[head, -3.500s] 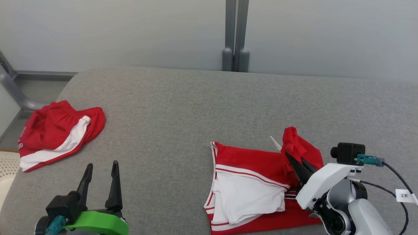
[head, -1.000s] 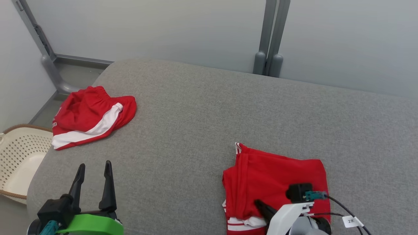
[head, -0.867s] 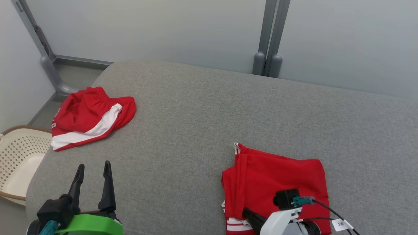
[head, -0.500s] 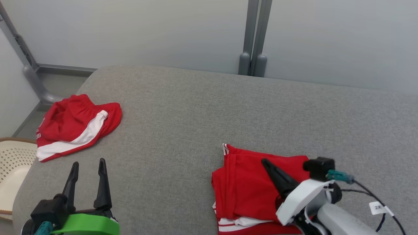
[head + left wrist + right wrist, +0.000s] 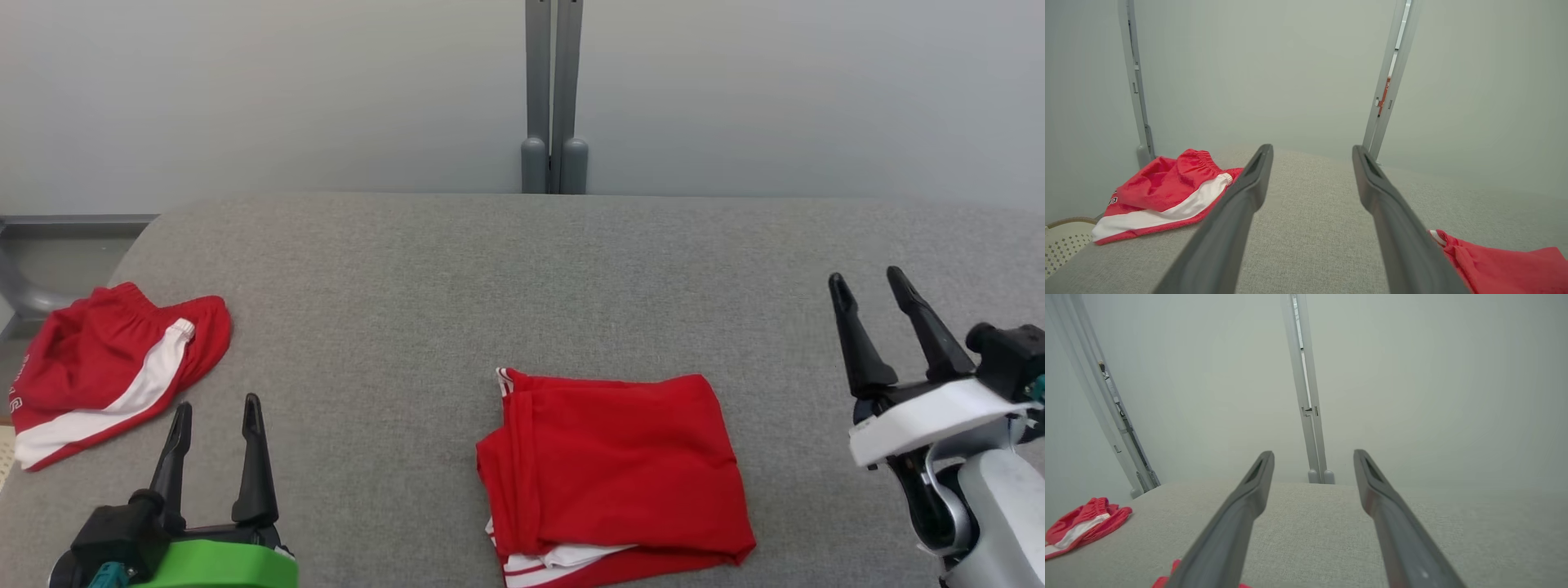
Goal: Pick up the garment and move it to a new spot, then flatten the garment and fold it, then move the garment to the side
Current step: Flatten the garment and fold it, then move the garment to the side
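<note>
The garment [image 5: 612, 465] is a red pair of shorts with white trim, folded into a flat rectangle near the front middle of the grey padded surface [image 5: 522, 269]. Its near corner appears in the left wrist view [image 5: 1498, 265] and a red scrap of it at the bottom edge of the right wrist view [image 5: 1171, 580]. My right gripper [image 5: 865, 282] is open and empty, raised to the right of the garment and apart from it. At the lower left my left gripper [image 5: 215, 407] is open and empty too, well left of the garment.
A second red and white garment [image 5: 106, 367] [image 5: 1167, 196] lies crumpled at the surface's left edge, also seen from the left wrist and right wrist [image 5: 1081, 522]. A cream perforated basket [image 5: 1061, 241] sits below that edge. Grey posts [image 5: 553, 98] stand against the pale wall behind.
My right gripper has let go of the folded garment, opened and swung up and off to the right. The head camera has turned, shifting the whole picture. The left gripper has kept still.
</note>
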